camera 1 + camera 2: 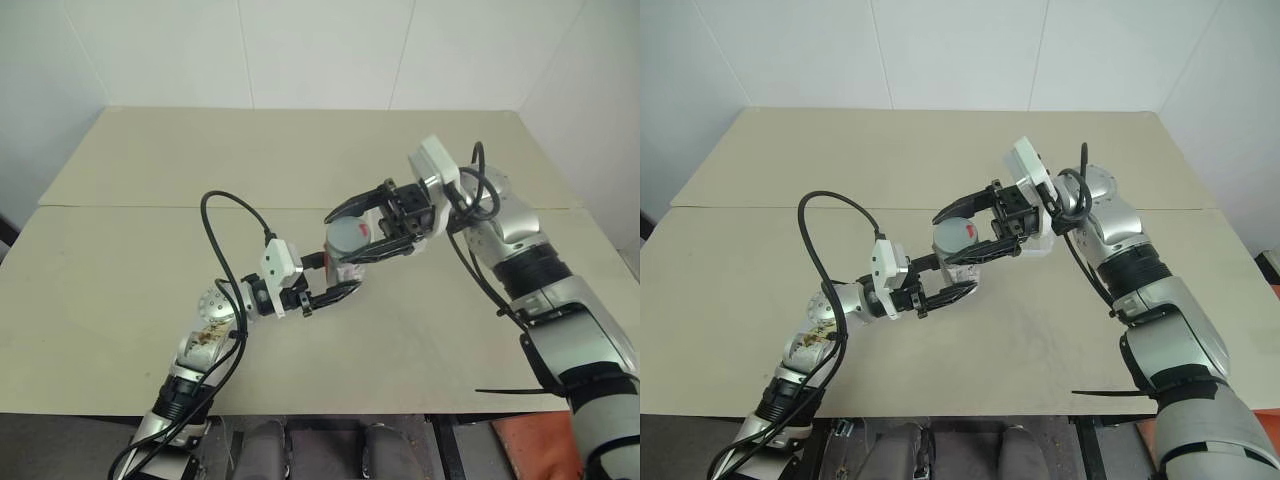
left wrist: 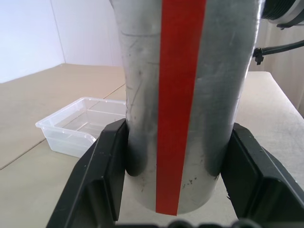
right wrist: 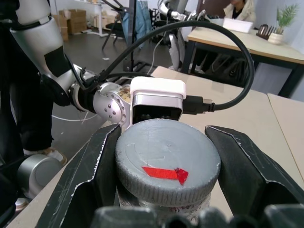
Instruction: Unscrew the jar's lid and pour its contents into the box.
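The silvery jar [image 2: 223,95] with a red stripe [image 2: 180,95] hangs above the middle of the table, held upright. My left gripper [image 1: 340,277] is shut on the jar's body, a black finger [image 2: 107,175] pressing each side. The grey lid [image 3: 166,161], marked with a red arrow, sits on the jar's mouth. From the right, my right gripper [image 1: 352,235] is shut on the lid, its fingers [image 3: 95,175] clamping the rim. The clear plastic box [image 2: 61,130] stands on the table beyond the jar in the left wrist view. The contents are hidden inside the jar.
The beige table [image 1: 300,160] has a seam running across its middle and white walls behind it. A black cable [image 1: 225,230] loops up from my left wrist. In the right wrist view, a person [image 3: 240,9] sits at a far desk.
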`<action>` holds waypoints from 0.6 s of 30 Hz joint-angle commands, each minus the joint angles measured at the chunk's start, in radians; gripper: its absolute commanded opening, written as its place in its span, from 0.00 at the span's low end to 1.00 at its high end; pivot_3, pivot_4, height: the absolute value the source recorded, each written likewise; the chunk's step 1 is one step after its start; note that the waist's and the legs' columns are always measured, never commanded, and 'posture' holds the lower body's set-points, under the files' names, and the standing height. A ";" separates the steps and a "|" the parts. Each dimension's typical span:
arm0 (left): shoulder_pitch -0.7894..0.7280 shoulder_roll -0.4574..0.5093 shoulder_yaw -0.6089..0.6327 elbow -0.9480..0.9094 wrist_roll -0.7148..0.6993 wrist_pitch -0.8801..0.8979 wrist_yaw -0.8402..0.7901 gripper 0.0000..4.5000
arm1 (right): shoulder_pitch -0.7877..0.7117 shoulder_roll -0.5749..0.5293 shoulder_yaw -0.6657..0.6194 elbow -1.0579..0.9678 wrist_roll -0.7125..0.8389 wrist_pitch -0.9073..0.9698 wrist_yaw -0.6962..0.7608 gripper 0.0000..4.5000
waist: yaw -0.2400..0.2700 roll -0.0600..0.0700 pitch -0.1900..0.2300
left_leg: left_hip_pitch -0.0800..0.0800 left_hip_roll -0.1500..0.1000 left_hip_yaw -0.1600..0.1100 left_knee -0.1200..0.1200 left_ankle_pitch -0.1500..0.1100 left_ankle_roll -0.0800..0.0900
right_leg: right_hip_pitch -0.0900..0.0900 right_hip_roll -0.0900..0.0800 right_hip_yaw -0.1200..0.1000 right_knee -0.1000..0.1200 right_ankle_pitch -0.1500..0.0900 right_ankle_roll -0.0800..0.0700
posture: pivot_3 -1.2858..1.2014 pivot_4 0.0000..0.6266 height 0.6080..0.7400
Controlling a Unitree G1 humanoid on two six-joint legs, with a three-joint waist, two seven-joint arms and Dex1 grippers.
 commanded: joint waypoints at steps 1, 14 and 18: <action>0.004 0.000 -0.032 -0.040 -0.002 0.001 -0.019 0.55 | -0.051 -0.010 -0.014 0.008 0.061 -0.057 0.045 0.63 | 0.001 0.000 0.000 | 0.000 0.000 0.000 0.000 0.000 0.000 | 0.000 0.000 0.000 0.000 0.000 0.000 | 0.52 0.24 1.00; 0.000 -0.004 -0.035 -0.027 -0.006 0.000 -0.013 0.55 | -0.021 -0.058 -0.075 -0.006 0.078 -0.049 0.045 0.99 | 0.003 0.000 0.000 | -0.001 0.001 0.000 0.000 0.000 0.000 | 0.000 0.000 0.000 0.000 0.000 0.000 | 0.52 0.24 1.00; -0.008 -0.007 -0.036 -0.016 -0.007 -0.006 -0.017 0.55 | 0.028 -0.072 -0.127 -0.064 0.073 -0.033 0.045 0.99 | 0.003 0.000 0.000 | -0.001 0.000 0.000 0.000 0.000 0.000 | 0.000 -0.001 0.000 0.000 0.000 0.000 | 0.52 0.24 1.00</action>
